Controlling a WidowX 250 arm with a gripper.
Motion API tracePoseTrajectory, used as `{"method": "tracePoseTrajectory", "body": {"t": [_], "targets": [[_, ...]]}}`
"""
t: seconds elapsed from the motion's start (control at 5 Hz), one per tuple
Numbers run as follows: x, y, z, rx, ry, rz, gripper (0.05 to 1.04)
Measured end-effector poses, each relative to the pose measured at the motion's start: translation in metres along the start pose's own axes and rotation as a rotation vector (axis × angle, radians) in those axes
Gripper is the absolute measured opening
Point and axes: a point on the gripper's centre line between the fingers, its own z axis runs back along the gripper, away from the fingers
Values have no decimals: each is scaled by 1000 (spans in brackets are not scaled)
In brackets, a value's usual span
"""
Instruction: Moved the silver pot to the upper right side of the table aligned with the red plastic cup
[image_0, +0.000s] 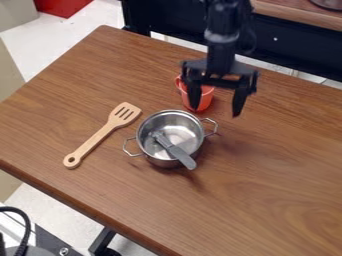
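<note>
Pot sits just left of desk centre, upright, with a grey-handled utensil inside, handle poking over the rim at 5 o'clock. Red cup is close by at 1 o'clock from the pot; wooden spatula lies at 9 to 10 o'clock. We see the tool open, fingers wide apart, nothing gripped, one finger in front of the cup in our view; can't tell if they touch. Pot isn't at the goal, so we judge the step in hand is getting to it. Main risk for us: the cup. If the tool drops or closes here, it could pinch or tip the cup instead of taking the pot. Then the alignment reference goes too. Second, dragging the pot straight toward 2 o'clock could scrape the cup, since they're so near; we'd lift it or swing it around the 4 o'clock side. Pot handles are thin wire loops at 2 and 8 o'clock, so a sloppy one-sided grip may let the pot swing or tilt. The loose utensil makes that worse: its weight leans toward 5 o'clock, and it could slide, block a finger at the rim or fall out.
</note>
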Motion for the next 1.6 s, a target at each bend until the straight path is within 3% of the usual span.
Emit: {"method": "tracePoseTrajectory", "body": {"t": [0.8,1.2,1.4,1.6], "targets": [[-26,-5,-33,-19,-49,-195,999],[-19,10,-35,-23,-70,-159,999],[-22,7,-51,-6,-50,-147,999],[-24,4,-54,-22,-71,-138,999]]}}
